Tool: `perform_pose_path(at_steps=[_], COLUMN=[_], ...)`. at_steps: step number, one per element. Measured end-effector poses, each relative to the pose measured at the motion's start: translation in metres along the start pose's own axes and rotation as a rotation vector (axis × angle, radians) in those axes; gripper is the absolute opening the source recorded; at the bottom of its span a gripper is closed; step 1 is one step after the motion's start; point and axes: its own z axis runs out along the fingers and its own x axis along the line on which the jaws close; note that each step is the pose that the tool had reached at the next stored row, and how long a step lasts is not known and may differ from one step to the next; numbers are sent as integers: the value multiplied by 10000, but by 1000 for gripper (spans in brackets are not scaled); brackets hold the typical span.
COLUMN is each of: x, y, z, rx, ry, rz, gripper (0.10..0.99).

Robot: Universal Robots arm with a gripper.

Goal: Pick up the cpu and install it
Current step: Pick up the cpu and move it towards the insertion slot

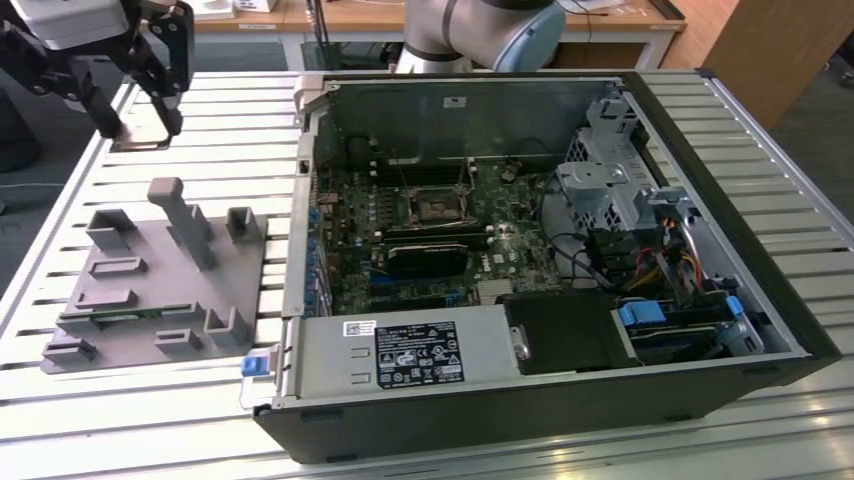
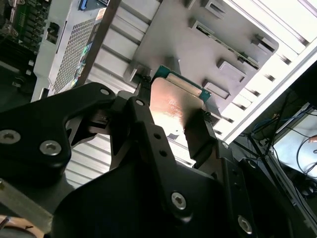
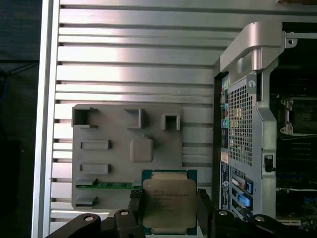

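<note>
First wrist view: the cpu [image 3: 167, 206] sits clamped in the gripper [image 3: 170, 196], metal top facing the camera, green rim showing at the edges. The black fingers [image 3: 134, 210] are closed just to chip width and pinch two opposite edges. That is likely so the chip stays flat and nothing touches its underside contacts. Second wrist view gives the same hold from a low angle, with the cpu [image 2: 176, 104] level between the two pads. In the exterior view the gripper [image 1: 139, 130] hangs over the slatted table [image 1: 227, 110] at the far corner on the exterior view's left, past the grey fixture plate [image 1: 160, 290]. A thin flat piece at its tips reads as the cpu [image 1: 140, 144]. It appears lifted clear of the fixture, not touching it. On the fixture, the small square pedestal [image 3: 141, 149] stands bare, probably the chip's rest spot. The green memory stick [image 3: 106, 185] lies in its slot alongside. The open computer case [image 1: 534, 420] lies on its side so the board faces up. The socket [image 1: 434, 206] is well apart from the chip, so pick-up looks done and installing is not done.
</note>
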Motion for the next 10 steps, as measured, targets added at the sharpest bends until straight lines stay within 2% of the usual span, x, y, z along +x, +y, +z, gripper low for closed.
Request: perform_pose_path(at_steps=[5,10], x=[-86,-120], y=[-1,1], z=[3,5], rx=[0,0], ry=[1,1], rz=[0,0], gripper=[525,525])
